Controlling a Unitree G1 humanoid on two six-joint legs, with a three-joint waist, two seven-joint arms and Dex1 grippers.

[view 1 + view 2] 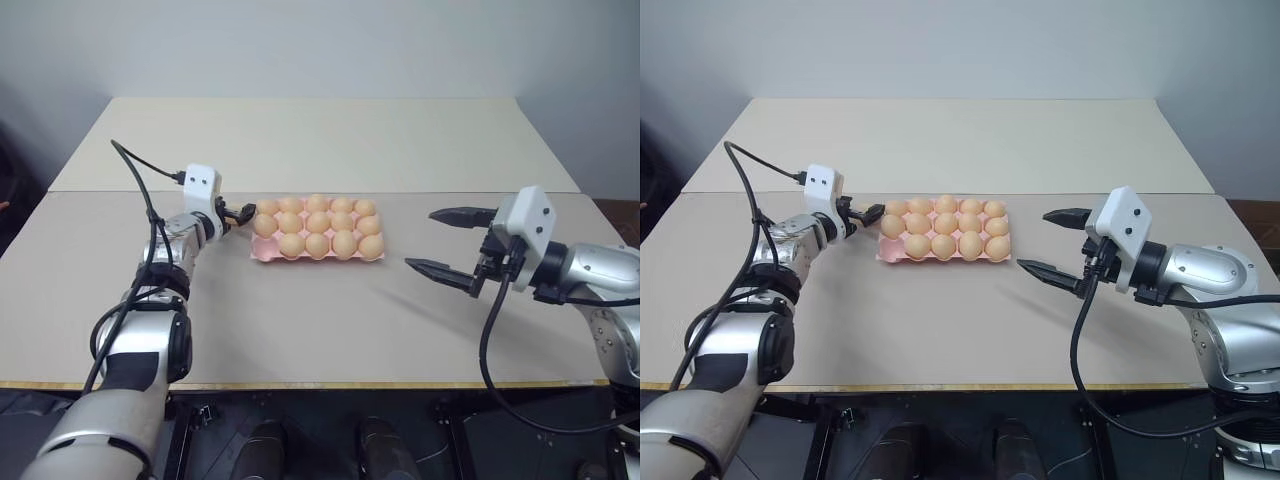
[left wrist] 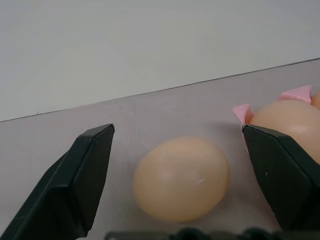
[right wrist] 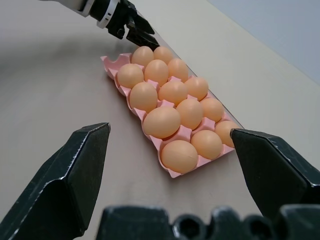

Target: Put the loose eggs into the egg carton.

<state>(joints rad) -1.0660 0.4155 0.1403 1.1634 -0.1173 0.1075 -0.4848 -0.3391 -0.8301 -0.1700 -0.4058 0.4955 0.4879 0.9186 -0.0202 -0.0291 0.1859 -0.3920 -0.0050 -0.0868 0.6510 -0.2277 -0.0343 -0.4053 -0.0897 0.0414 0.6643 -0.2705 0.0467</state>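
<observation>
Biggest thing first: we've got one pale beige bench [image 1: 330,320], its top in two slabs that meet at a seam running across behind everything.

Sitting roughly mid-bench, just on the near side of that seam, is the one egg carton [image 1: 262,252], pink, three rows of five cups. We count fourteen eggs seated in it: five in the back row, five in the middle and four in the front. That leaves exactly one empty cup [image 3: 113,63], the front corner on the robot's left.

Then two grippers. The left gripper [image 1: 242,214] is down low at the carton's left end, right beside the back corner, and its fingers [image 2: 82,175] are spread wide. The right gripper [image 1: 420,238] hovers over bare bench to the right of the carton, well apart from it and pointing back toward it. Its fingers [image 3: 75,170] are spread wide too, with nothing between them.

Smallest stuff: the eggs. We can find one loose egg [image 2: 181,179], same tan-orange as the rest, and from the left wrist camera it lies on the bench between the left fingers. Neither finger looks to be touching it, since there's a gap on both sides. It sits just outside the carton's scalloped pink edge, and a seated egg [image 2: 287,122] peeks out from behind one finger. So that's fifteen eggs by our count, fourteen in and one out.
</observation>
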